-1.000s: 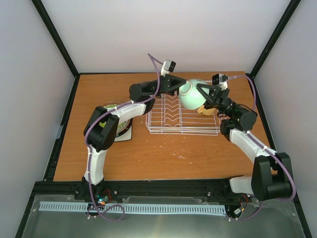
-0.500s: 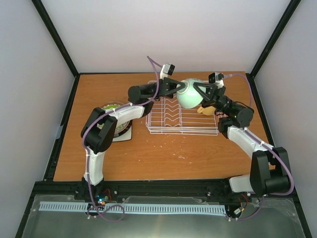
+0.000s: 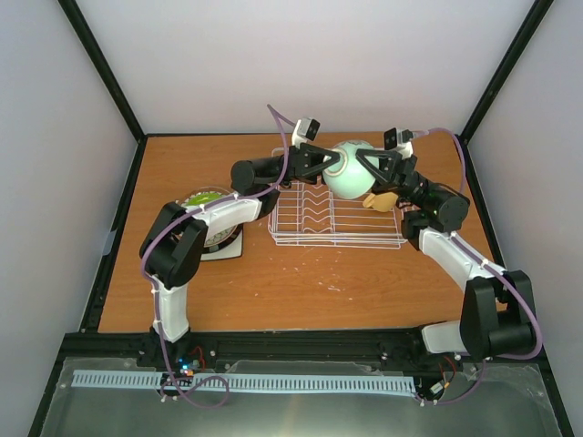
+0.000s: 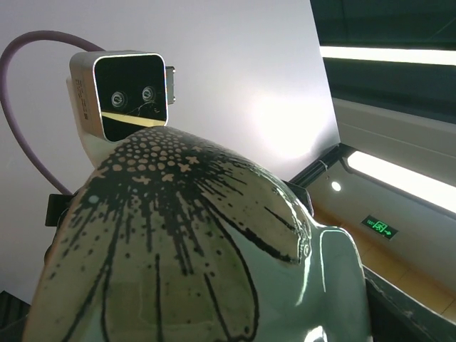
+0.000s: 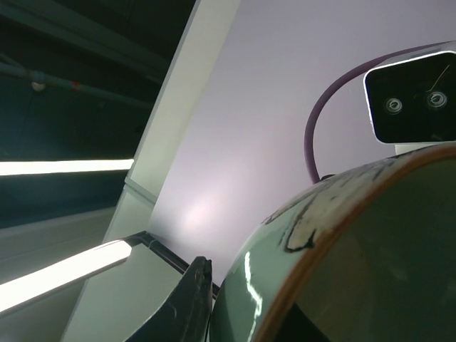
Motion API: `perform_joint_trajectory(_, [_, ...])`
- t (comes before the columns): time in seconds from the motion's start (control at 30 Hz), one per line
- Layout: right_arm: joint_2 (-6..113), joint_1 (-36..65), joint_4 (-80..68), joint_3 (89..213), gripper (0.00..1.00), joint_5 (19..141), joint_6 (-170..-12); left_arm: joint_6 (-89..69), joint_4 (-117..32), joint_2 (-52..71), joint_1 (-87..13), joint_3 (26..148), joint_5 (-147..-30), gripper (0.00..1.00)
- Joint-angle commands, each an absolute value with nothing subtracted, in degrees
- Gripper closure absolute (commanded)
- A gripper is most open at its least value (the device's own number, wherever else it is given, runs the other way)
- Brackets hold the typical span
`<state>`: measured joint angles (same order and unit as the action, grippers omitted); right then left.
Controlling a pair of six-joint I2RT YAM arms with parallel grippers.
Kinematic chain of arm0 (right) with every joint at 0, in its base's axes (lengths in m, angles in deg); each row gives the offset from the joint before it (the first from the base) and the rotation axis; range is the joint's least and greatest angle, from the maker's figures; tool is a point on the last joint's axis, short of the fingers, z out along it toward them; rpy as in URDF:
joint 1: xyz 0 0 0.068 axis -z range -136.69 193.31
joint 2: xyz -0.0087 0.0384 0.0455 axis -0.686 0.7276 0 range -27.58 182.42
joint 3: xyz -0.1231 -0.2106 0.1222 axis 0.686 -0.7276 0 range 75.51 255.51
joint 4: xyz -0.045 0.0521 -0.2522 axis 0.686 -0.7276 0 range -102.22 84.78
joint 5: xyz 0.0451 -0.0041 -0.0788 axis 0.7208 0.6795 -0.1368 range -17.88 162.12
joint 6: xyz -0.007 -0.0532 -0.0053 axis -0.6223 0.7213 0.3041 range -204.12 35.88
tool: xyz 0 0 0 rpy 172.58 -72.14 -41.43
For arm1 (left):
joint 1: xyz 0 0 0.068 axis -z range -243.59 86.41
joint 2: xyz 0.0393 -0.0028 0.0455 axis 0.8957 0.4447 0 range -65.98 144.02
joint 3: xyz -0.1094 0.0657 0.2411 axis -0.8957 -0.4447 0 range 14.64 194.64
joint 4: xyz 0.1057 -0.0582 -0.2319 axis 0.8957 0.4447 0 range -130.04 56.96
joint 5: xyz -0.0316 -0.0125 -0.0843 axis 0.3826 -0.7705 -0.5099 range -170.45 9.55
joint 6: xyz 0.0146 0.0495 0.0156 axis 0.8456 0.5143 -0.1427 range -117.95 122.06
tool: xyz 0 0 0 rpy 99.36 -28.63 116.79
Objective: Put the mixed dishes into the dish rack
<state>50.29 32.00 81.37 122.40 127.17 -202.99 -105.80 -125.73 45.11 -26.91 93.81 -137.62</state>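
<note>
- Two arms reach from 6 o'clock across the orange-brown wooden table (image 3: 273, 291). Over the past second the left arm's elbow has swung out toward 9 o'clock and its wrist has barely moved.
- At 9 o'clock of the rack a stack of plates sits on the table, with the lime-green plate (image 3: 202, 197) on top and the white square plate (image 3: 228, 251) at the bottom. The left arm partly hides the ones between. By my reading, most of your loading is still ahead.
- Right of centre stands the white wire dish rack (image 3: 301, 232), and the wavy dividers you can see are bare. A yellow handled mug (image 3: 381, 200) lies at its 2 o'clock corner, seemingly inside.
- Farthest out, above the rack's 12 o'clock edge, the mint-green bowl (image 3: 351, 177), glossy ceramic with a black flower print outside, hangs in the air. It has crept slightly toward 12 in the past second and has not come down.
- The right gripper (image 3: 372, 168), at the bowl's 3 o'clock side, is pinched tight on the rim.
- The left gripper (image 3: 326, 164) sits at the bowl's 9 o'clock side. You cannot tell here whether its jaws clamp the rim or only straddle it.
- This looks like a re-grip between the arms, not a placement. When you lower the bowl, the mug just below it is likely to be in the way.
</note>
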Motion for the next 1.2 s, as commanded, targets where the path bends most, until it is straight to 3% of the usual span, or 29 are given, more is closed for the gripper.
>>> perform_joint_trajectory(0.0, [52.5, 32.8, 90.9, 121.4, 0.97, 122.9, -203.6, -98.7, -145.2, 41.8, -24.7, 96.8, -141.2, 0.98])
perform_joint_trajectory(0.13, [53.0, 32.8, 90.9, 121.0, 0.95, 123.4, -203.2, -99.3, -145.2, 42.1, -24.7, 96.5, -140.9, 0.99])
perform_joint_trajectory(0.5, [53.7, 34.5, 90.9, 118.8, 0.63, 125.1, -202.2, -100.7, -145.2, 41.9, -24.9, 96.4, -140.6, 0.99])
perform_joint_trajectory(0.93, [52.3, 40.9, 90.8, 115.4, 0.51, 129.5, -200.6, -102.5, -145.2, 41.8, -26.0, 96.2, -139.8, 0.99])
perform_joint_trajectory(1.17, [48.8, 54.4, 90.4, 111.2, 0.51, 136.6, -198.1, -102.5, -143.5, 43.6, -26.5, 94.9, -142.1, 0.99])
